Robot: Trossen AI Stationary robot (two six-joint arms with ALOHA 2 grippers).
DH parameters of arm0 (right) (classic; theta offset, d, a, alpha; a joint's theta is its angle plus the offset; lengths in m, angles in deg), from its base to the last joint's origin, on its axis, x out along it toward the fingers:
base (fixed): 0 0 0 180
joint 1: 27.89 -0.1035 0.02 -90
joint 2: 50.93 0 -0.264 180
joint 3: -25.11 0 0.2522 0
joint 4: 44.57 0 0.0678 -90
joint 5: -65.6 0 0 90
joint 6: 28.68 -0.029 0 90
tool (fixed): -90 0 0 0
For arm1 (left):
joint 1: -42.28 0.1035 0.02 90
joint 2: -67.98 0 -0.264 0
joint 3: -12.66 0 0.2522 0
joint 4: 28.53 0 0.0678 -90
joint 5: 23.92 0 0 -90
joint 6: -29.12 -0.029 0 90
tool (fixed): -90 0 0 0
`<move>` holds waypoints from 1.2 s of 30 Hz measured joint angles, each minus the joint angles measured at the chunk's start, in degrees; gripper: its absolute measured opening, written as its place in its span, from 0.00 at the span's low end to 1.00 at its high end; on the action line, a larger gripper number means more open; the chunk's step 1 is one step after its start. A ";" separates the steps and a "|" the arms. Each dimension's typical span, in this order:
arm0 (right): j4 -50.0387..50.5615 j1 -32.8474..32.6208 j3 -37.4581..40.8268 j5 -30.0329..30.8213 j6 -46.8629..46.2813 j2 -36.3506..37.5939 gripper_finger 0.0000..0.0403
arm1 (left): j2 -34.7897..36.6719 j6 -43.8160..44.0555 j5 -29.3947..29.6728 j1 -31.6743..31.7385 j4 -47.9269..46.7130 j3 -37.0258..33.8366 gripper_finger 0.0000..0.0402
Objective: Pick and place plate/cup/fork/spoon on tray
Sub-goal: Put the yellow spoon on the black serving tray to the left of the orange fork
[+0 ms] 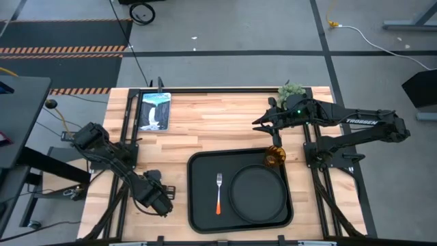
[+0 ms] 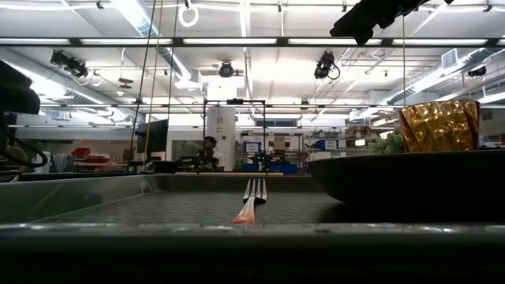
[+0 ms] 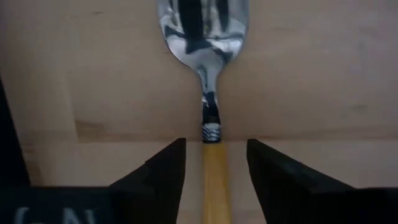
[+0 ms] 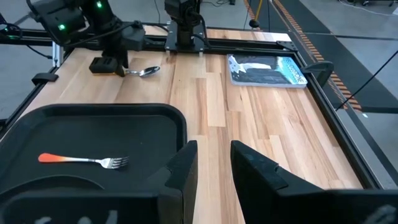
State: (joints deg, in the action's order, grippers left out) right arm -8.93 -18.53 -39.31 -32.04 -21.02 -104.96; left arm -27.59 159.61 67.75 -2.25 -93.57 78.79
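The black tray (image 1: 198, 205) lies at the table's near middle. The round black plate (image 1: 258, 193) rests flat on its right half, and the fork (image 1: 218, 193) lies on its left half. The amber cup (image 1: 274, 157) stands upright at the tray's far right corner. The spoon (image 3: 202, 37) lies flat on the wood left of the tray. My left gripper (image 3: 216, 142) is open low over the spoon, one finger on each side of its yellow-orange handle (image 3: 216, 180), with a gap on both sides. My right gripper (image 1: 258, 123) is open and empty above the table, beyond the cup.
A blue and white booklet (image 1: 154, 109) lies at the table's far left. A small green plant (image 1: 292, 90) stands at the far right edge. Bare wood lies between the booklet and the tray. A person (image 2: 209, 146) shows far off in the room.
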 joint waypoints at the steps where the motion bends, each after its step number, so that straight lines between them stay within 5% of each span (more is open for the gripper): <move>1: 0.01 0.00 -0.02 0.00 0.00 -0.01 0.25 | 0.00 0.22 0.00 0.00 0.26 -0.44 0.46; 8: 0.03 0.00 0.00 0.00 0.00 -0.01 0.25 | 0.00 0.71 -0.42 0.00 0.58 -1.28 0.47; 30: -0.40 0.01 0.00 0.00 0.04 -0.01 0.25 | -0.02 -0.47 0.24 0.07 4.68 -1.26 0.14; 36: -0.38 0.01 0.00 0.00 0.04 -0.01 0.25 | 0.00 -0.58 2.07 0.07 4.91 -1.21 0.14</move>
State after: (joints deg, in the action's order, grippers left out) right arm -9.31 -18.52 -39.31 -32.04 -20.97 -104.97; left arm -27.59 159.03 69.81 -2.19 -88.66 77.57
